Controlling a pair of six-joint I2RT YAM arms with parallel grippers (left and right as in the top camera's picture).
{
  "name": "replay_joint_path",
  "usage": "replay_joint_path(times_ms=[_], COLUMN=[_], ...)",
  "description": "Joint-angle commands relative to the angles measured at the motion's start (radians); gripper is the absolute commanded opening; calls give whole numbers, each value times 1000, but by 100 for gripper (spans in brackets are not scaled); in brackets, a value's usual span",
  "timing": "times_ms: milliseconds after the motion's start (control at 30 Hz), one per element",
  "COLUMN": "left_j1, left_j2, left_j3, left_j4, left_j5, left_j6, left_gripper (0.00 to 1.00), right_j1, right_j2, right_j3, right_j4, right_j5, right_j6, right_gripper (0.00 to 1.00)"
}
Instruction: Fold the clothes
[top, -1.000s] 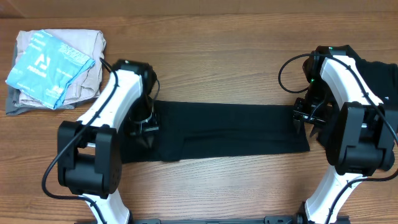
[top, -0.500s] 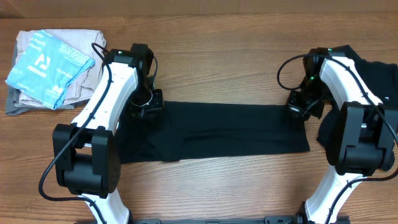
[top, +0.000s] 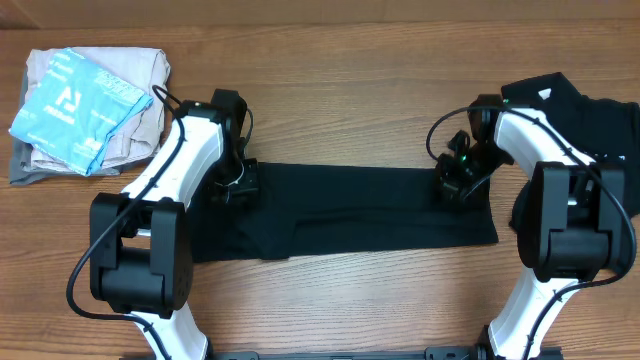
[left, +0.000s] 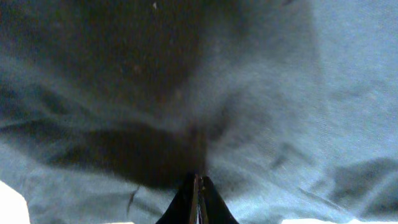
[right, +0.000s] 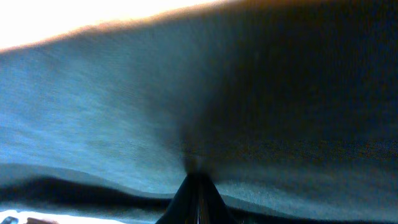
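1. Overhead view: the right gripper (top: 452, 183) has slid inward along the far edge of the black garment (top: 360, 210) since a second ago, when it sat at that garment's right end. The left gripper (top: 235, 187) has shifted from over the garment's left end to its far left corner. The garment itself lies as before.
2. The black garment is spread as a long flat band across the middle of the worktop (top: 350, 80), between the two arms.
3. The left wrist view shows the left gripper (left: 196, 183) pressed together, with creases of dark fabric running into its tip, but it is empty, above the black garment. The right wrist view shows the right gripper (right: 194, 183) likewise closed and empty, over the same cloth.
4. A second black garment (top: 590, 115) with a small white label lies crumpled beyond the black garment's right end, partly under the right arm. A folded stack (top: 85, 105) of beige and light blue cloth sits well beyond its left end.
5. Both arms cover the garment's ends from above. The wrist views are filled with blurred fabric.
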Motion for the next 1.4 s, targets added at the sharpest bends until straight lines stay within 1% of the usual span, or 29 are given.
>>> replay_joint_path(times_ms=[0, 67, 200, 300, 400, 467, 533, 667, 833, 900, 967, 1033, 1133, 1233, 1367], left_j1=[6, 6, 6, 6, 6, 6, 6, 6, 6, 6, 6, 6, 6, 7, 26], left_j2=[2, 2, 2, 2, 2, 2, 2, 2, 2, 2, 2, 2, 1, 2, 2], left_j3=[-41, -53, -55, -55, -55, -55, -55, -54, -8, 31, 75, 124, 177, 186, 177], left_j4=[40, 61, 69, 72, 77, 77, 77, 74, 40, 2, -36, -76, -118, -134, -172], left_j5=[-15, -15, -18, -18, -18, -18, -18, -18, -2, -2, -2, -2, -9, -17, -108], left_j6=[11, 10, 10, 10, 10, 10, 11, 11, 39, 42, 49, 49, 48, 28, -28], left_gripper=[4, 4, 4, 5, 6, 7, 7, 4, 4, 4, 4, 4, 4, 7, 7], right_j1=[4, 3, 1, 0, 0, 0, 0, -1, 15, 36, 72, 112, 182, 257, 363], right_j2=[-31, -31, -39, -47, -47, -47, -47, -48, -63, -86, -117, -135, -134, -131, -131], right_j3=[-45, -44, -2, 0, -29, -53, -68, -59, 63, 119, 159, 170, 166, 128, 60], right_j4=[24, -1, -132, -184, -166, -146, -128, -135, -211, -222, -208, -172, -108, -19, 137], right_j5=[-9, -10, -10, 35, 219, 288, 303, 303, 236, 174, 55, -57, -142, -161, -162], right_j6=[-14, -1, 11, 24, 156, 230, 253, 250, 202, 171, 121, 86, 87, 142, 208], right_gripper=[4, 4, 4, 4, 4, 4, 4, 4, 4, 4, 4, 4, 4, 4, 4])
